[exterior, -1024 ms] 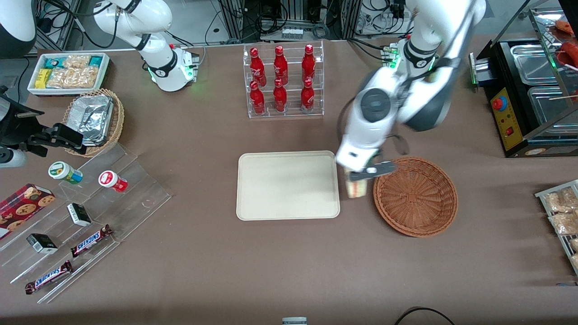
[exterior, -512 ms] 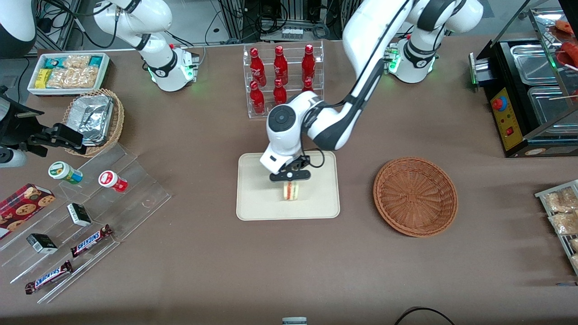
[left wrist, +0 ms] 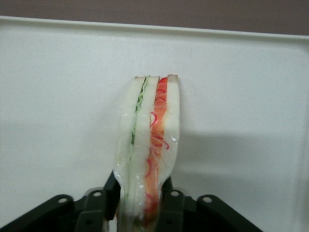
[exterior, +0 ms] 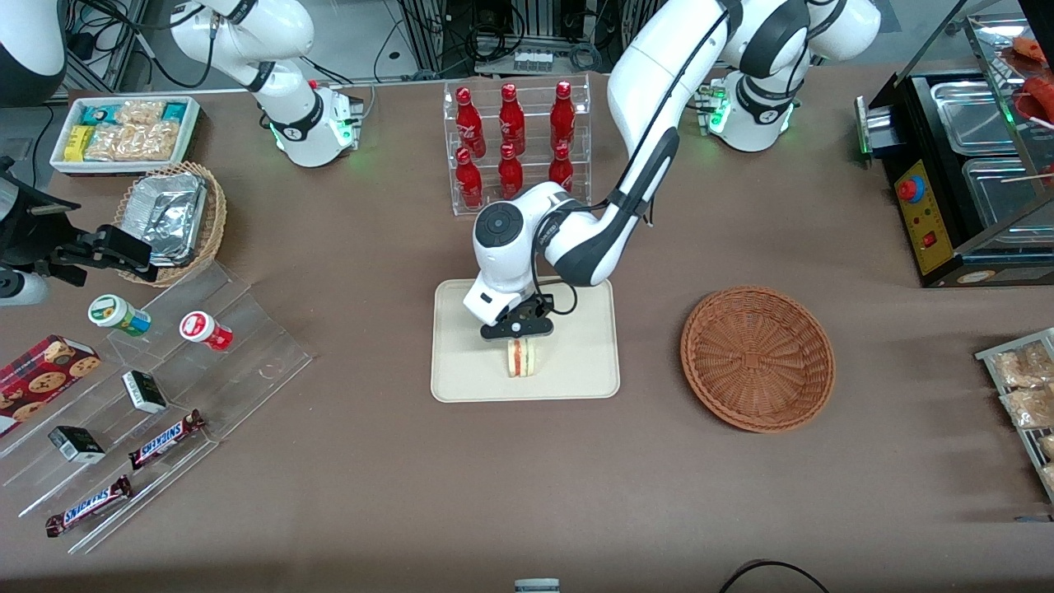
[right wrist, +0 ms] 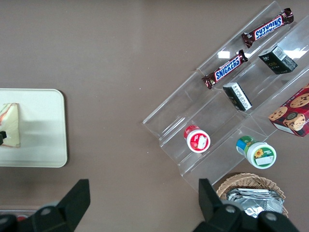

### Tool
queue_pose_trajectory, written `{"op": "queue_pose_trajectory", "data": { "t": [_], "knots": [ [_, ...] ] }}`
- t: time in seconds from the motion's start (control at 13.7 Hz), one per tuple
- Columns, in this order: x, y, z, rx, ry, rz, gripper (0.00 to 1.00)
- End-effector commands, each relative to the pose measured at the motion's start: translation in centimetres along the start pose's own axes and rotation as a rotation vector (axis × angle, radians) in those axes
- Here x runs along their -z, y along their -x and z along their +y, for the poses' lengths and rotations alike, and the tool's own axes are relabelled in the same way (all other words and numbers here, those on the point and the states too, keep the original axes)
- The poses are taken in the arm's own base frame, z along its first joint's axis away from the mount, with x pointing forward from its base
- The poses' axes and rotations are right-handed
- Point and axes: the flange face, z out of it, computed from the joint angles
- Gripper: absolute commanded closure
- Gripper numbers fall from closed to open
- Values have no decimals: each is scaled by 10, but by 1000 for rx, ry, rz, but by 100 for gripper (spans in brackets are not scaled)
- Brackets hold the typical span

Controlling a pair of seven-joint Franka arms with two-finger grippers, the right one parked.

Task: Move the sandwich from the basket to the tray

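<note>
Front view – gripper: we see the gripper point(exterior: 516, 331) low over the tray point(exterior: 461, 362), its fingers closed on the upper end of the sandwich point(exterior: 520, 357); the wrist housing hides the fingertips themselves.
Front view – sandwich: it stands on edge on the tray, in the half nearer the camera, red and green layers facing us.
Front view – basket: the basket point(exterior: 757, 358) sits well apart, toward the working arm's end of the table, with nothing in it.
Front view – writing: we read "SNICKERS" on two bars point(exterior: 88, 505) on the clear stepped stand point(exterior: 247, 346); the labels on the red bottles point(exterior: 510, 132) are too small to read.
Front view – change: half a second ago the wrist sat slightly more toward the basket – it has since shifted toward the parked arm's end, and the sandwich with it.
Left wrist view: the two black fingers point(left wrist: 112, 191) press the wrapped sandwich point(left wrist: 149, 145) from both sides; its gripped end is cut off by the frame edge.
Right wrist view: only one end of the tray point(right wrist: 46, 140) shows – the sandwich point(right wrist: 10, 124) is cut off at the frame edge.
</note>
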Motion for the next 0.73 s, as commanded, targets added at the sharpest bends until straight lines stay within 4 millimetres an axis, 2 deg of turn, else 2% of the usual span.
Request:
{"op": "queue_pose_trajectory", "data": {
  "t": [0.0,0.15,0.29,0.44,0.51,0.66],
  "knots": [
    [26,-6,3,28,4,24,0],
    [71,-10,-8,46,-17,4,0],
    [137,-26,-40,93,-41,-23,0],
    [198,-42,-82,158,-56,-73,0],
    [230,-56,-114,190,-67,-88,0],
    [271,-75,-173,220,-69,-99,0]
  ]
}}
